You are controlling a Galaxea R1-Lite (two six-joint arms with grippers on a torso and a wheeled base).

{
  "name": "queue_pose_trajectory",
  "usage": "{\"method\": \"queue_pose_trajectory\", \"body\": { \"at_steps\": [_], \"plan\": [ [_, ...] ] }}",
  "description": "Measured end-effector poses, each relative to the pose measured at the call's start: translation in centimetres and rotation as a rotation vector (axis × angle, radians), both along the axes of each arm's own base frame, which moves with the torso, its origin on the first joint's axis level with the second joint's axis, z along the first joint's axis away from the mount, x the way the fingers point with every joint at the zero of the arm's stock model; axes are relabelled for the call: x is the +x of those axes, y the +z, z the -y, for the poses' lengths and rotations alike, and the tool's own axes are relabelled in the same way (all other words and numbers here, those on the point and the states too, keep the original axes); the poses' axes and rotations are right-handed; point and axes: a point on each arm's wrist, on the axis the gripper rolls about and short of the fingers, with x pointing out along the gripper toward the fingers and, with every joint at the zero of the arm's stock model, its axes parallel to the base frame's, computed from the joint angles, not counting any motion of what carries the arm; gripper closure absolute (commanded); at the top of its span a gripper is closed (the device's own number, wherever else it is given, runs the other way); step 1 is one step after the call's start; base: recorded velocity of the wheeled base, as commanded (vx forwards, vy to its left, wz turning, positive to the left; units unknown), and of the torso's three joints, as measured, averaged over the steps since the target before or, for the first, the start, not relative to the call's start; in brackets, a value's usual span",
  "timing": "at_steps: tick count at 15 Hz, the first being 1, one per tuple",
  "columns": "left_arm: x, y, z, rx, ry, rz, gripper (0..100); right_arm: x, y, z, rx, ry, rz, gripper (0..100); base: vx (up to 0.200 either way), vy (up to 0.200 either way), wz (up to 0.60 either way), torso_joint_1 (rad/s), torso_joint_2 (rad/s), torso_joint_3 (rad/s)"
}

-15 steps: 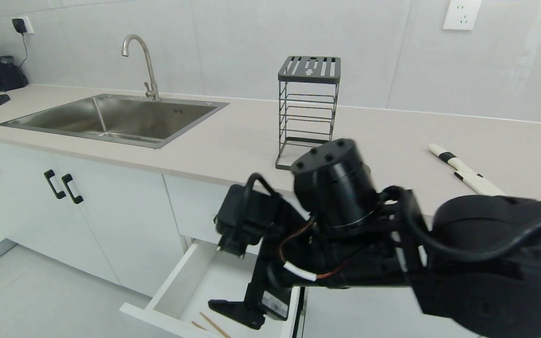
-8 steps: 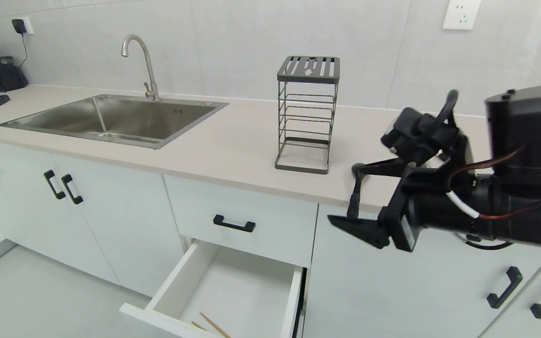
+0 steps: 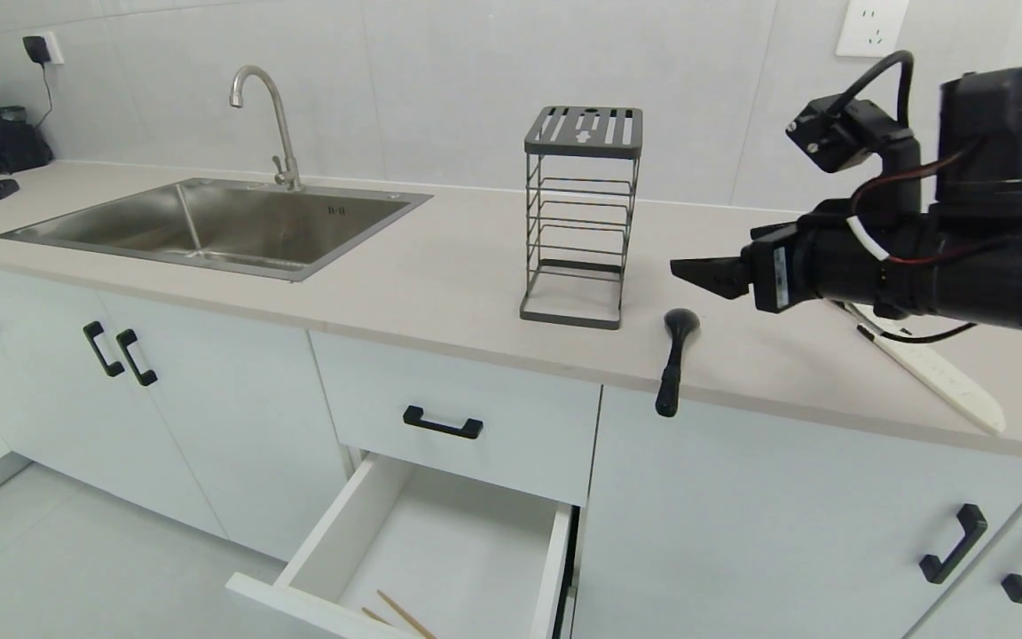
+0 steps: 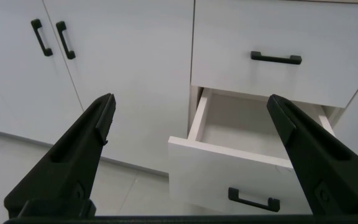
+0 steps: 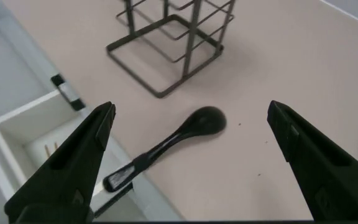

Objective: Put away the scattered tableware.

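- The right claw hangs at the right of the frame, above the tabletop. Its wrist view shows its two fingers spread wide with nothing held between them.
- A black spoon lies on the tabletop right of centre, just below and to the right of the wire rack. Its round bowl points toward the rack, and its handle sticks out past the tabletop's front edge.
- The spoon is lower in the frame than the right claw and a little to its left. The two are apart and not touching.
- A white knife with black bands lies on the tabletop at the far right, partly hidden behind the right arm.
- The left claw is also wide open and empty. In its wrist view it faces the white cupboard fronts and the open drawer.
- The drawer is pulled out at the bottom centre of the frame, beneath a shut drawer with a black handle.
- Two thin wooden chopsticks lie inside the open drawer, near its front wall.
- A steel sink with a curved tap sits in the tabletop at the upper left, well apart from the spoon.
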Motion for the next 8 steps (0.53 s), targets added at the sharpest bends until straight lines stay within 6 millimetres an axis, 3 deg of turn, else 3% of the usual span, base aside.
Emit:
{"method": "queue_pose_trajectory", "body": {
  "at_steps": [3,5,8],
  "plan": [
    [0.0,0.0,0.0,0.0,0.0,0.0,0,2.7,-1.1,-2.9,0.054,-0.135,-0.064,0,0.0,0.0,0.0,0.0,0.0,0.0],
    [0.0,0.0,0.0,0.0,0.0,0.0,0,2.8,-2.8,-4.5,-0.029,-0.166,-0.154,0,0.0,0.0,0.0,0.0,0.0,0.0],
    [0.0,0.0,0.0,0.0,0.0,0.0,0,3.1,-3.1,-5.2,-0.038,-0.244,-0.175,0,0.0,0.0,0.0,0.0,0.0,0.0]
  ]
}}
